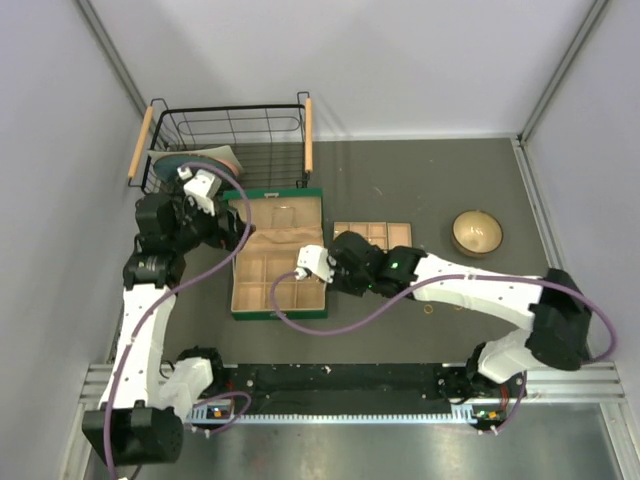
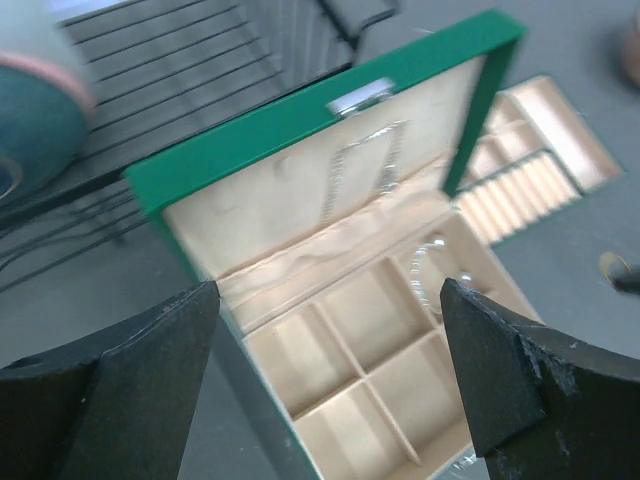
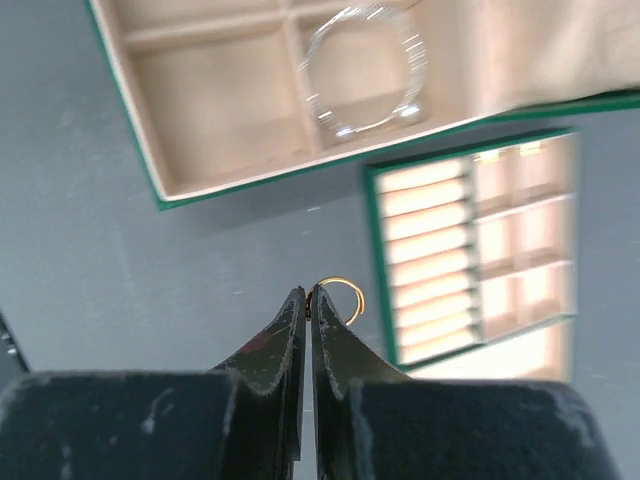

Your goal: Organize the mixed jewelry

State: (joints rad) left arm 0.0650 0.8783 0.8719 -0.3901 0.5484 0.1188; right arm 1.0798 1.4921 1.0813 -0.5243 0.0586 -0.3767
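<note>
1. A dark grey table [image 1: 400,180] fills the top view between pale walls.
2. A black wire basket with wooden handles [image 1: 265,130] stands in the upper left of the top view. It sits just behind the box.
3. An open green box with beige compartments [image 1: 243,280] lies left of centre, its lid laid back toward the basket.
4. A flat green-edged beige tray with ridged slots [image 1: 372,235] lies just right of the box.
5. A round tan bowl [image 1: 477,232] sits well apart at the right of the top view.
6. The left gripper [image 2: 328,295] hangs over the box with its jaws wide apart and nothing between them.
7. The right gripper [image 3: 308,295] is at the lower centre of its wrist view, over bare table between box and tray. Its jaws are pressed together on a tiny gold-orange finger ring [image 3: 342,300] at their tips.
8. A thin silver bracelet hoop [image 3: 362,70] lies in a box compartment beside the lid hinge, at the top of the right wrist view.
9. Another small gold ring [image 1: 429,310] lies on the table, lower right of centre in the top view.
</note>
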